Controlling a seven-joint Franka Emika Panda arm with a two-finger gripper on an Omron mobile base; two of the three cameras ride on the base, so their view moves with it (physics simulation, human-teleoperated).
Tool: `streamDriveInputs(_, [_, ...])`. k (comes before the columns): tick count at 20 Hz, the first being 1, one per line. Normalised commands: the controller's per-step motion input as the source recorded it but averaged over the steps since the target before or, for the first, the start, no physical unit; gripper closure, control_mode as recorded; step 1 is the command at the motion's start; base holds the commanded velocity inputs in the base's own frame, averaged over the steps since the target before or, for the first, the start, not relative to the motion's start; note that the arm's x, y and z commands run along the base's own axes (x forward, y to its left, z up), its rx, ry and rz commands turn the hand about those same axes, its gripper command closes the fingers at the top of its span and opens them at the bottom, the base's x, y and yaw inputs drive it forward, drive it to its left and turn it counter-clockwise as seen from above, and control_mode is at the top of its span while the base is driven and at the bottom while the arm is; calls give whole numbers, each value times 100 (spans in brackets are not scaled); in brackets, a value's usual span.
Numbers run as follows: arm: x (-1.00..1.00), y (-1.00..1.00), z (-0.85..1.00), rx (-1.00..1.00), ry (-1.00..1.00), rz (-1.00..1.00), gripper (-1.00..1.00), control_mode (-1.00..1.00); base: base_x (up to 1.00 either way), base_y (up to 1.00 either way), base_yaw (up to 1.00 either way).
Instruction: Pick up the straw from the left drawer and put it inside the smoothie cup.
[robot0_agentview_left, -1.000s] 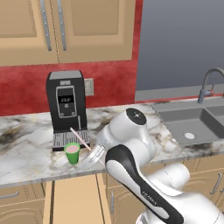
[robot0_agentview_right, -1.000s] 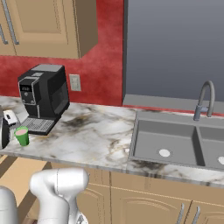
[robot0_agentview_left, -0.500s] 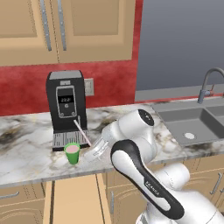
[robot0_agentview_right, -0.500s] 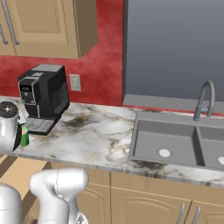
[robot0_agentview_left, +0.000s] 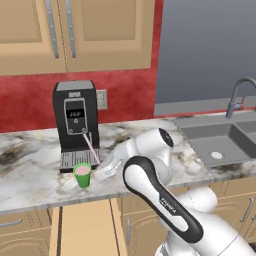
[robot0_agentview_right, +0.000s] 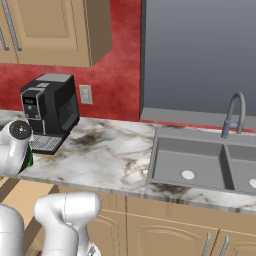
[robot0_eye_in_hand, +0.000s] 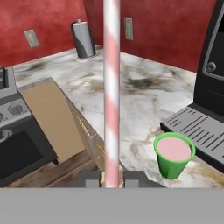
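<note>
The straw (robot0_eye_in_hand: 111, 83), striped pink and white, stands up between my fingertips (robot0_eye_in_hand: 92, 177), and my gripper (robot0_eye_in_hand: 112, 179) is shut on its lower end. From the left base, the straw (robot0_agentview_left: 90, 147) leans up in front of the coffee machine, with the gripper (robot0_agentview_left: 101, 169) just right of the smoothie cup (robot0_agentview_left: 83, 175). The green cup (robot0_eye_in_hand: 174, 154) holds pink smoothie and sits on the counter by the machine's drip tray, to the left of the straw and apart from it. The left drawer (robot0_agentview_left: 82, 227) is pulled out below the counter edge; its tan bottom (robot0_eye_in_hand: 49, 118) is bare.
The black coffee machine (robot0_agentview_left: 75, 125) stands right behind the cup. A dark roll holder (robot0_eye_in_hand: 83, 39) is far back on the marble counter (robot0_agentview_left: 30, 175), and a stove (robot0_eye_in_hand: 13, 131) lies beside the drawer. The sink (robot0_agentview_right: 200, 160) and faucet (robot0_agentview_right: 235, 112) are off to the right.
The hand has swung and lifted beside the cup. The straw went from lying low over the cup to standing steeper and higher in front of the coffee machine.
</note>
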Motion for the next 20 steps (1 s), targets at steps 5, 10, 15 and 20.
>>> streamDriveInputs(5, [28,11,0,4,0,5,100,-100,0,0,0])
streamDriveInputs(10, [34,5,0,13,-5,1,100,-100,0,0,0])
streamDriveInputs(15, [30,4,-1,11,-14,0,100,-100,0,0,0])
streamDriveInputs(20, [43,8,0,4,-3,0,100,-100,0,0,0])
